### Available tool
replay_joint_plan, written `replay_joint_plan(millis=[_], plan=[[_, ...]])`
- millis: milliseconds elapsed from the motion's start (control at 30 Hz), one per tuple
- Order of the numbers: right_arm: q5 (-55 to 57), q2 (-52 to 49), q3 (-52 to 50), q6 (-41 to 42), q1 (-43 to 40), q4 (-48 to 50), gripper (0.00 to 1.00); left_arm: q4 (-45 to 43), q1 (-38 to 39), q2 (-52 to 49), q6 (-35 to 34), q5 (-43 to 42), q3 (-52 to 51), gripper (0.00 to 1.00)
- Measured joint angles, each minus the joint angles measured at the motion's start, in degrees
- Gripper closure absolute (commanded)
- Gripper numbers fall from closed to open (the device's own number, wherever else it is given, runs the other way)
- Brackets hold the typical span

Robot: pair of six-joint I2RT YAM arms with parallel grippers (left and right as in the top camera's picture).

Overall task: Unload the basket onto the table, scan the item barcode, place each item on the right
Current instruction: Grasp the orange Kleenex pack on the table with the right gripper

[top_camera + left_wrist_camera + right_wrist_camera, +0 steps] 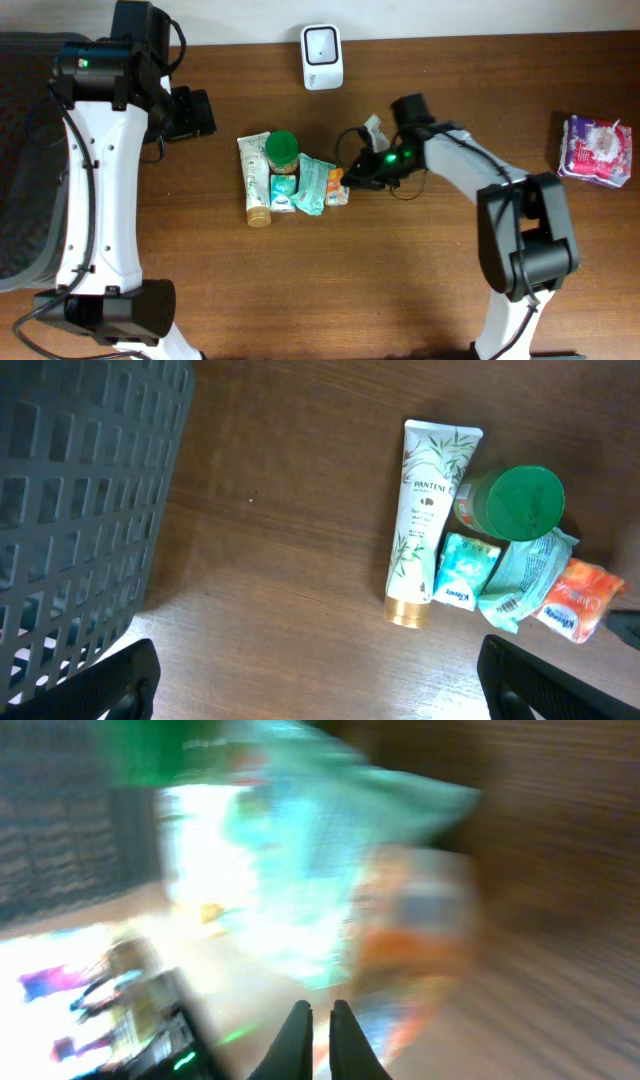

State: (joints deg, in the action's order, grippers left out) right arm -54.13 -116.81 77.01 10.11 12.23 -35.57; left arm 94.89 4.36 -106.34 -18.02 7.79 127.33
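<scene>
Left claw (318, 690): jaws spread wide, nothing between them; hangs above bare worktop (300, 290), at about 10 o'clock from the item cluster.
Right claw (347, 180): closed, tips nearly together in the wrist view; it sits at the 3 o'clock edge of the cluster, against the orange packet (338, 191). The wrist view is too blurred to show whether anything is pinched.
Orange packet: flat on the worktop, the outermost item at 3 o'clock in the cluster, touching the teal pouch (315, 184).
Cluster, 9 to 3 o'clock: Pantene tube (255, 180) with its gold cap towards 6 o'clock, small Kleenex pack (283, 197), teal pouch, orange packet.
Green-lidded jar (282, 149): upright, at 12 o'clock from the Kleenex pack, just beside the tube.
Scanner (322, 57): white, at 12 o'clock on the worktop near the far edge, well apart from the cluster.
Pink packet (595, 150): alone at the 3 o'clock edge.
Grey basket (90, 510): at 9 o'clock, on the worktop.
</scene>
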Motion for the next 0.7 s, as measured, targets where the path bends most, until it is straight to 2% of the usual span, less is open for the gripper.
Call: replay_joint_plan(millis=[67,100,167,233,267,300,367,400,467,533,600,700], plan=[[-13.46,-0.02,0.07,-6.08,-1.33,-2.38,0.96,0.02,0.0,0.0,0.0,-0.02,0.0,0.01],[-15.39,-0.04,0.07,-7.15,-1.33,-2.62,0.95,0.0,0.0,0.0,0.0,0.0,0.0,0.01],[-15.28,-0.04,0.07,-8.15,-1.33,-3.34,0.84,0.0,0.0,0.0,0.0,0.0,0.0,0.01],[-9.03,-0.04,0.07,-7.08,-1.31,-5.55,0.7,-0.04,0.0,0.0,0.0,0.0,0.0,0.01],[-4.22,-0.04,0.04,-5.05,-1.31,-5.99,0.59,-0.02,0.0,0.0,0.0,0.0,0.0,0.01],[-0.22,-0.04,0.07,-2.84,-1.22,-5.97,0.52,0.0,0.0,0.0,0.0,0.0,0.0,0.01],[14.84,-0.07,0.04,7.26,-0.33,-6.45,0.31,-0.02,0.0,0.0,0.0,0.02,0.0,0.01],[22.36,-0.07,0.04,12.04,0.48,-6.54,0.31,0.04,0.0,0.0,0.0,0.0,0.0,0.01],[28.33,-0.04,0.46,16.48,1.9,-6.4,0.34,0.02,0.0,0.0,0.0,0.0,0.0,0.01],[32.33,-0.02,0.76,20.63,3.58,-5.35,0.53,0.02,0.0,0.0,0.0,0.0,0.0,0.01],[35.36,-0.02,0.61,23.69,4.83,-4.26,0.66,0.0,0.0,0.0,0.0,0.0,0.0,0.01],[37.24,-0.02,0.11,25.94,6.38,-2.71,0.67,0.0,0.0,0.0,0.0,0.0,0.0,0.01]])
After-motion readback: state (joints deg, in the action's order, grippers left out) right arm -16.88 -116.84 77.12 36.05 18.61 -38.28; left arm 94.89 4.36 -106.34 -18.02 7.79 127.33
